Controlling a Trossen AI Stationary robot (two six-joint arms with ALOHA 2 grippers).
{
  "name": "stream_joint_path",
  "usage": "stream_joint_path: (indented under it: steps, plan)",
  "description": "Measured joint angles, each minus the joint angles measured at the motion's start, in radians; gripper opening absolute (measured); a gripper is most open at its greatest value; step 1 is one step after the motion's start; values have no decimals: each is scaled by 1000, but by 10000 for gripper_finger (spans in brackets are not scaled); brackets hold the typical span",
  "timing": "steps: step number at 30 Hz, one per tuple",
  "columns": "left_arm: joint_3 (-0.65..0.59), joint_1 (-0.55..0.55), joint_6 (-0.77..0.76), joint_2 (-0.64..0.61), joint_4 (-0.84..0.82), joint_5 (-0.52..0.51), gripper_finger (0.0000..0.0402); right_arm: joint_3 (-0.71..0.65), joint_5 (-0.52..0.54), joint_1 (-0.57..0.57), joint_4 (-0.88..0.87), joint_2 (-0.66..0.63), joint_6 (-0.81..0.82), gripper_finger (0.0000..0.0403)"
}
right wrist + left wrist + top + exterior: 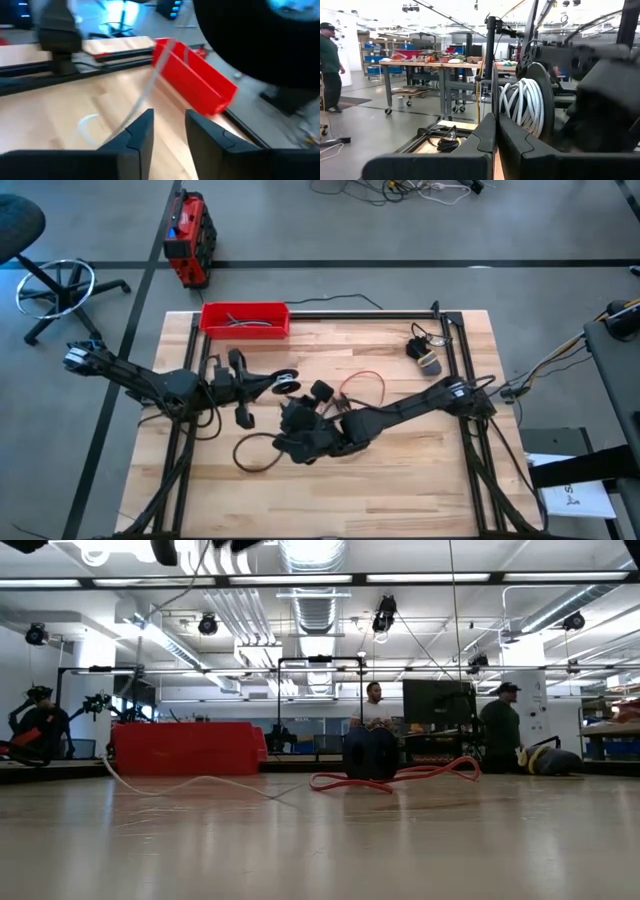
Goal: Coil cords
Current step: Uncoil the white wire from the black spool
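In the left wrist view, white cord (520, 107) is wound between two black discs. My left gripper (495, 142) is shut on the nearer disc, left of the table's middle (272, 381). The cord's loose part (150, 85) runs straight past my right gripper (167, 130), which is open at mid-table (293, 425). More of the cord lies slack on the table (190, 783). The red cord (362, 385) lies in loose loops on the wood (395, 778), with a black piece (320, 391) beside it. My left gripper pinches the thin rim of the nearer black disc (493, 87) between its two fingers. The fingers reach in level from the table's left. The disc stands on edge, and the white coil sits beyond it. I cannot tell whether my right gripper touches the white cord, which passes the outer side of one finger (135, 135).
A red tray (245, 318) holding light grey cables stands at the table's far edge. A small dark device with cables (425, 358) lies far right. A black frame rail (455, 370) runs along the right side. People stand in the room behind.
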Motion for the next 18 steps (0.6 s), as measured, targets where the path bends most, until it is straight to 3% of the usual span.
stream_joint_path:
  steps: [3, 8, 14, 18]
  plan:
    - [0, 0, 0, 0, -3, 3, 0, -2, 72, -14, 32, 33, 15, 113]
    - [0, 0, 17, 0, -3, 24, 0, 0, 59, -35, 124, 46, -38, 121]
    - [0, 0, 18, -2, -5, 24, 0, 0, -23, -40, 126, 42, -45, 83]
    - [0, 0, 19, -4, -13, 23, 0, 31, -46, -23, 37, 41, -72, 64]
